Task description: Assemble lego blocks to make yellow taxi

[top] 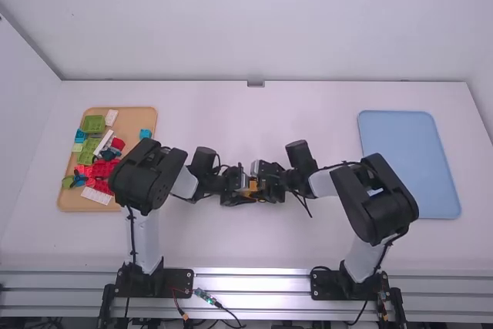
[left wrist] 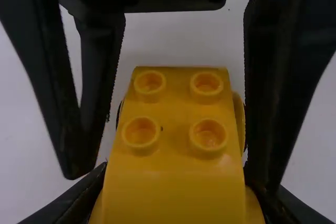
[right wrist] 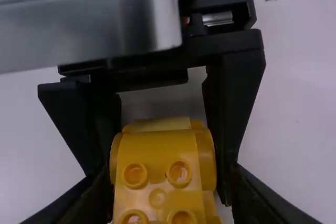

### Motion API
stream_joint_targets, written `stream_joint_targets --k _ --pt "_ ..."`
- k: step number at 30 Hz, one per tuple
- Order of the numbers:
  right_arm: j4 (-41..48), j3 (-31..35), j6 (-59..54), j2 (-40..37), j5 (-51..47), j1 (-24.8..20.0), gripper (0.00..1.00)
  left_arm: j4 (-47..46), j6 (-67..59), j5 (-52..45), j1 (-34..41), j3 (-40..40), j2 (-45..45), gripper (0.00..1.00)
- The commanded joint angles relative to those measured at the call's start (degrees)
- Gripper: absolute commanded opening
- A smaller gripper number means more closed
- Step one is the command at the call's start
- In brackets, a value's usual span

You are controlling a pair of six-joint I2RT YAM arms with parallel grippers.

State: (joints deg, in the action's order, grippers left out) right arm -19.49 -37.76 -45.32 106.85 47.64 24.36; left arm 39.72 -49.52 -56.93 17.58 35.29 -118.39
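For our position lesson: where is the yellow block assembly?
The yellow block assembly is mid-table in the high view, between left end effector and right end effector, right of the tan tray.

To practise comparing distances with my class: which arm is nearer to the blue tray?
Right. The right arm bends beside the blue tray; the left arm stands across the table, by the tan tray.

Left hand (top: 243,193), right hand (top: 259,184) face to face, 2 arms (top: 372,197) bent.

white table (top: 254,244) | tan tray (top: 68,204), left side | blue tray (top: 408,159), right side
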Motion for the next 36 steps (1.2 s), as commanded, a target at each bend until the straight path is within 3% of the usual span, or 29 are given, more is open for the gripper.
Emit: stream_joint_targets --k 1,9,20,24,26,27,29,32,36 --pt "0.3 0.2 0.0 -2.3 1.3 -0.7 0.61 -0.3 -0.9 1.5 0.7 -0.5 -0.5 0.40" --pt "1.6 0.2 0.1 -6.0 4.7 -4.6 0.62 -0.3 -0.9 1.5 0.6 -0.5 -0.5 0.40" --pt "15.9 1.7 -10.4 -14.3 8.8 -14.9 0.67 -0.4 -0.9 1.6 0.7 -0.5 -0.5 0.49" --pt "12.6 6.1 -10.0 -16.2 9.2 -18.7 0.72 -0.5 -0.9 1.6 0.7 -0.5 -0.5 0.63" --pt "7.9 9.9 -10.0 -17.0 10.5 -20.8 0.76 -0.5 -0.9 1.6 0.7 -0.5 -0.5 0.77" --pt "7.9 9.9 -10.0 -17.0 10.5 -20.8 0.76 -0.5 -0.9 1.6 0.7 -0.5 -0.5 0.77" --pt "2.4 13.2 -8.4 -17.0 11.8 -21.9 0.82 0.0 1.8 3.6 0.6 -0.4 -0.5 0.99" --pt "-4.1 15.8 -3.5 -16.2 11.4 -22.1 0.87 -0.5 4.4 5.4 0.6 0.1 -0.4 0.99" --pt "-8.8 17.2 -2.4 -13.0 11.5 -21.7 0.84 -0.6 5.2 5.0 0.5 0.1 1.1 0.99"
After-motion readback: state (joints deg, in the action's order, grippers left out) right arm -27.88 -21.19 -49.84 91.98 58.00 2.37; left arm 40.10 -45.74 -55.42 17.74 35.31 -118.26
